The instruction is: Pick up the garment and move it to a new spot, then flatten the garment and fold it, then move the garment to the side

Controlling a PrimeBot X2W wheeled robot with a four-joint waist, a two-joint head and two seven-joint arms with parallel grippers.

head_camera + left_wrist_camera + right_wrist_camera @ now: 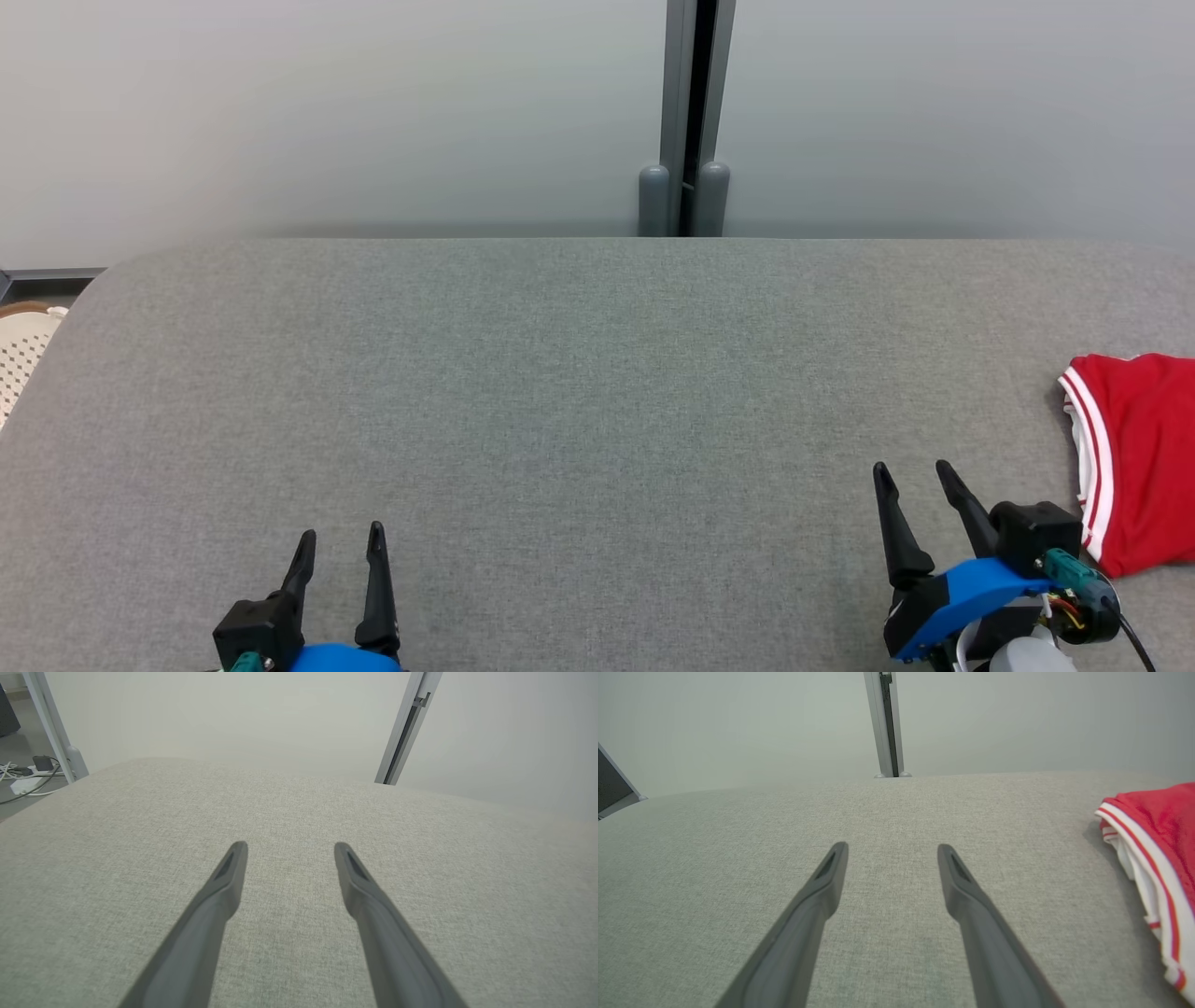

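Note:
A red garment (1144, 457) with white and red striped trim lies folded at the right edge of the grey fabric surface (597, 392), partly cut off by the head view's border. The right wrist view has the garment (1162, 858) at its right side. My right gripper (913, 474) stands open just left of the garment, apart from it, holding nothing; its fingers (831, 877) hover over bare fabric. At the lower left my left gripper (341, 539) is open and empty, and its fingers (231, 877) point across bare fabric.
A pale wall runs behind the surface, with a grey vertical post (689, 121) at its middle. A white perforated basket (23, 350) sits off the surface's left edge. Cables and a power strip (28, 772) lie on the floor beyond the far left corner.

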